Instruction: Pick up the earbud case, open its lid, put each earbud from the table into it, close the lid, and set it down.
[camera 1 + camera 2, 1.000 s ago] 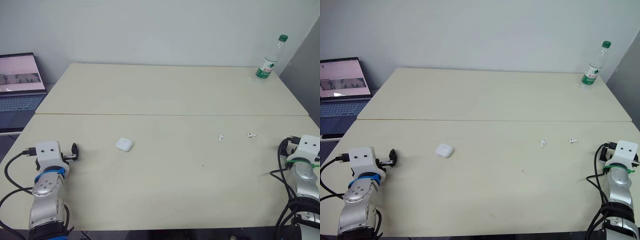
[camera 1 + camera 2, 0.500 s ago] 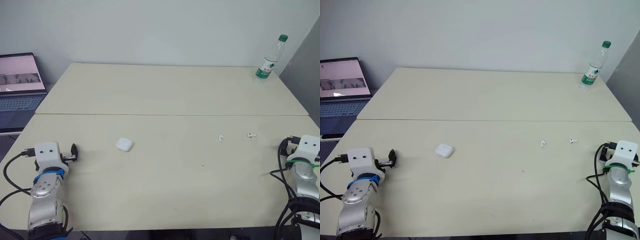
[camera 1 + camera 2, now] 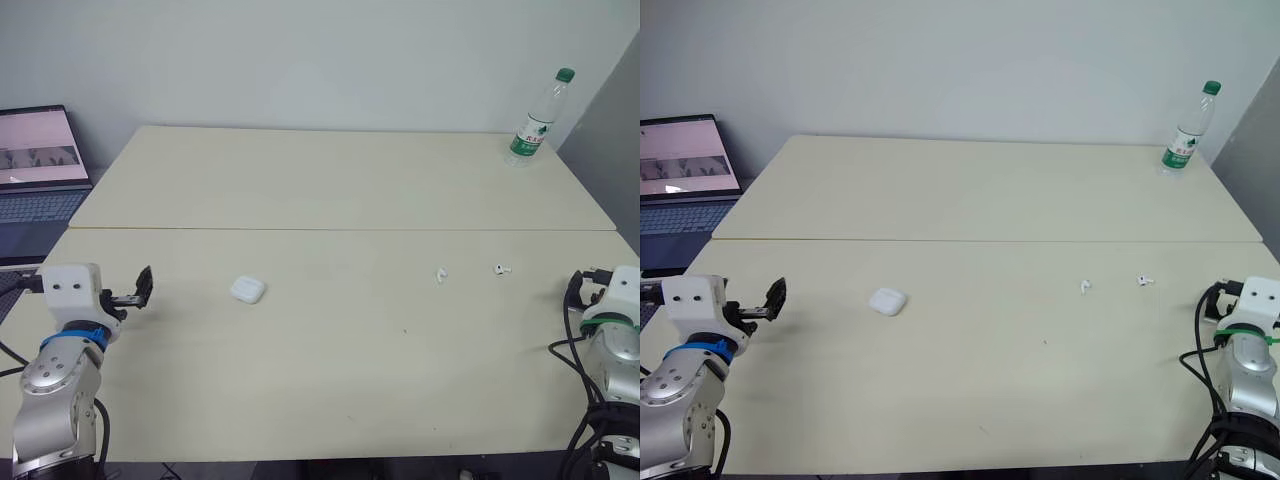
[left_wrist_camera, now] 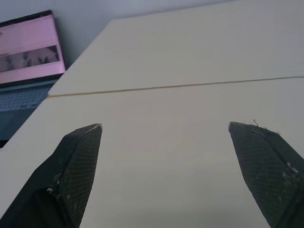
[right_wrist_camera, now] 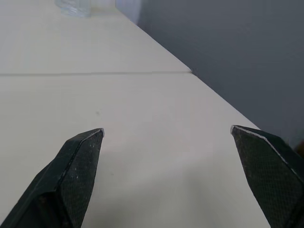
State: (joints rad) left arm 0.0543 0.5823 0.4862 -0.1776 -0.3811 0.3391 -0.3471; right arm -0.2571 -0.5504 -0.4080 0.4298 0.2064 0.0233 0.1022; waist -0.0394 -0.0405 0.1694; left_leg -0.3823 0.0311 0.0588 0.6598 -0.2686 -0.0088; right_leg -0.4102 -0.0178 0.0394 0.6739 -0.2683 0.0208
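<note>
Both gape empty: left hand (image 3: 143, 286) nearest the earbud case (image 3: 248, 290), presumably to lift it, right hand (image 5: 166, 128) nearest the earbuds (image 3: 441, 275)

Each arm is a silver-grey jointed cylinder topped by a white boxy wrist housing (image 3: 70, 285), with black cables (image 3: 573, 297) looping alongside. The left arm (image 3: 55, 385) wears a blue ring (image 3: 72, 338), the right arm (image 3: 612, 362) a green band (image 3: 610, 321). The left pincer (image 4: 165, 126) and right pincer (image 5: 166, 130) each have two black tapered fingers (image 4: 78, 166) with cross-hatched faces.
</note>
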